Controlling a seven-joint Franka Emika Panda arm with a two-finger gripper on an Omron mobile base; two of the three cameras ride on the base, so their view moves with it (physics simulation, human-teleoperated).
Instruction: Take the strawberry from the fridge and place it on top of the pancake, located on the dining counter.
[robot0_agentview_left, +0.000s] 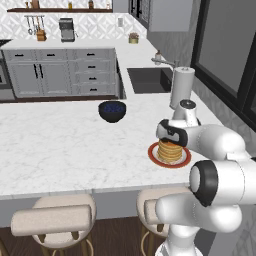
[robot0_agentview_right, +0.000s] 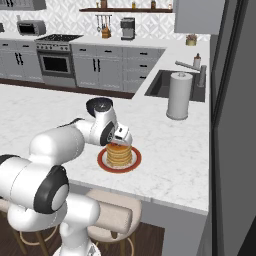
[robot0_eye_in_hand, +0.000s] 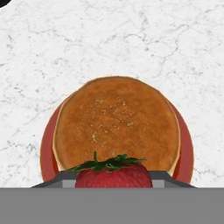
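I am holding the strawberry (robot0_eye_in_hand: 113, 175) pinched in my claw (robot0_eye_in_hand: 113, 186) directly over the pancake (robot0_eye_in_hand: 117, 124), which is sitting on its red-rimmed plate (robot0_agentview_left: 152, 154) near the worktop's (robot0_agentview_left: 65, 150) front edge by the stools. Placement is in hand; next I am needing a short descent, then a gentle release at the stack's centre.

Pancake (robot0_agentview_left: 169, 150) on plate (robot0_agentview_left: 154, 156), on dining counter (robot0_agentview_left: 60, 145). Bowl (robot0_agentview_left: 112, 111) at 10 o'clock from plate, apart. Paper towel roll (robot0_agentview_left: 181, 86) at 12 o'clock, sink (robot0_agentview_left: 146, 80) behind. Strawberry (robot0_eye_in_hand: 113, 175) directly above pancake. Stools (robot0_agentview_left: 55, 220) below near counter edge.
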